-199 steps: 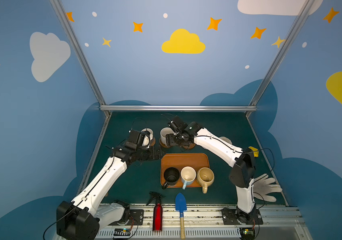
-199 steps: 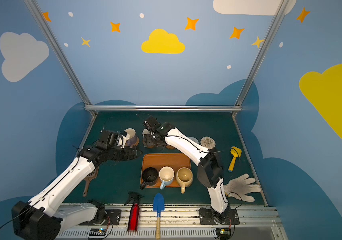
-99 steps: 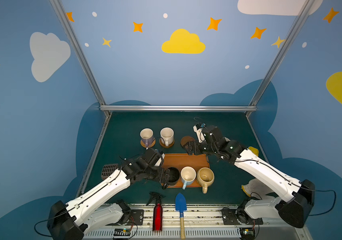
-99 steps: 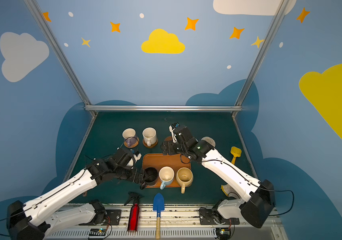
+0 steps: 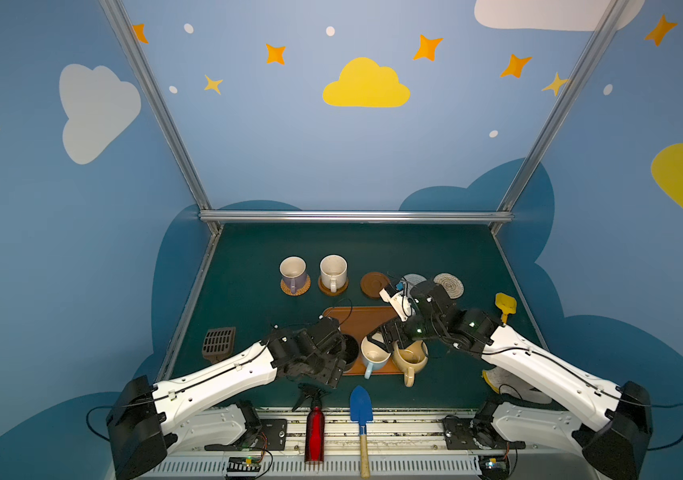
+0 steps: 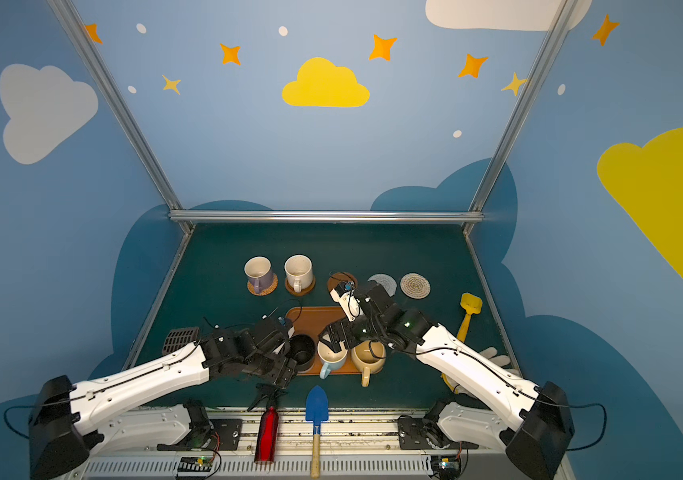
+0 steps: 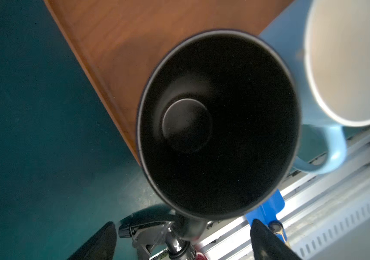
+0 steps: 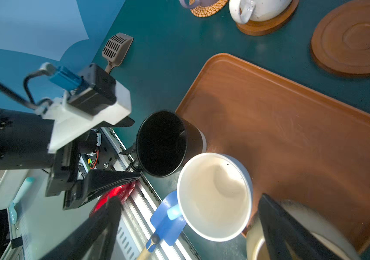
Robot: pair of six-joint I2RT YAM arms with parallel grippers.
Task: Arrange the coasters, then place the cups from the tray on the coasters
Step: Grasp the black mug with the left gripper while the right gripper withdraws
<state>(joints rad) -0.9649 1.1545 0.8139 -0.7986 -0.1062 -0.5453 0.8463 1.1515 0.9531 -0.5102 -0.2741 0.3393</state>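
Mugs stand in two groups on the green desk (image 5: 244,266). At the back, the lilac mug (image 5: 292,270) sits on the woven rattan coaster (image 5: 296,287) and the cream-white mug (image 5: 333,269) on a wooden coaster (image 5: 332,289). In the same row lie a second wooden coaster (image 5: 374,284), the grey-white rope coaster (image 5: 413,278), which the right arm partly hides, and the beige rope coaster (image 5: 449,285). The orange-brown tray (image 5: 356,322) lies nearer the robot. Three mugs stand along its near edge: the black mug (image 5: 349,352) at the left end, the light blue mug (image 5: 374,357) in the middle and the yellowish-tan mug (image 5: 411,360) at the right.

The left claw (image 7: 183,222) is open, its fingers wide apart on either side of the black mug's handle, gripping nothing. The right claw (image 8: 189,198) is open too. It hovers above the light blue mug, with one finger (image 8: 278,220) over the yellowish-tan mug's rim. A red spray bottle (image 5: 314,430) and a blue trowel (image 5: 360,409) lie at the front edge.
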